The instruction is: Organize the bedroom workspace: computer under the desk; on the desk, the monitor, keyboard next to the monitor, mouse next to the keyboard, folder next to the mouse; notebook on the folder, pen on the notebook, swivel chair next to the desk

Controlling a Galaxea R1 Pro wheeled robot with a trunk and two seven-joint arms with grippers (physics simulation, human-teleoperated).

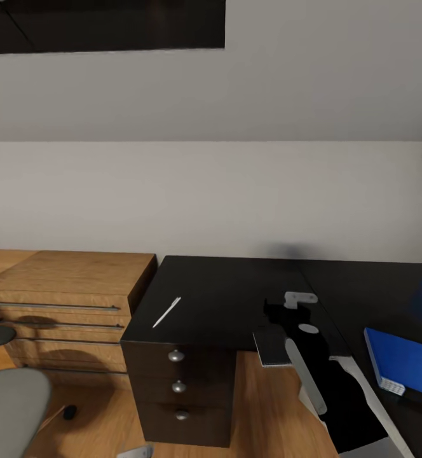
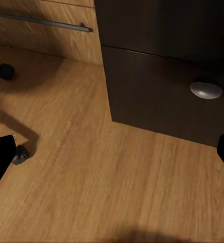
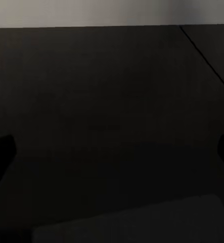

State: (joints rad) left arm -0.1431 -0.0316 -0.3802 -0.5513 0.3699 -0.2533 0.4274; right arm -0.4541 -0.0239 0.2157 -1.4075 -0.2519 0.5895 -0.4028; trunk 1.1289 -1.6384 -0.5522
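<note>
Desk [image 1: 236, 286] bearing pen [image 1: 166, 312], folder [image 1: 401, 359]; wooden chest [image 1: 65, 280] left. Right gripper [image 3: 112, 152] spread over the notebook [image 1: 271, 346]; left gripper [image 2: 112, 152] also spread.

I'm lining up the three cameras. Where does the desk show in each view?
Head view: the desk spans centre to right, drawers facing front.
Left wrist view: its dark drawer front, bearing a silver knob.
Right wrist view: its black top covers most of the picture.
Shared landmark: a silver knob, head and left wrist views.
</note>
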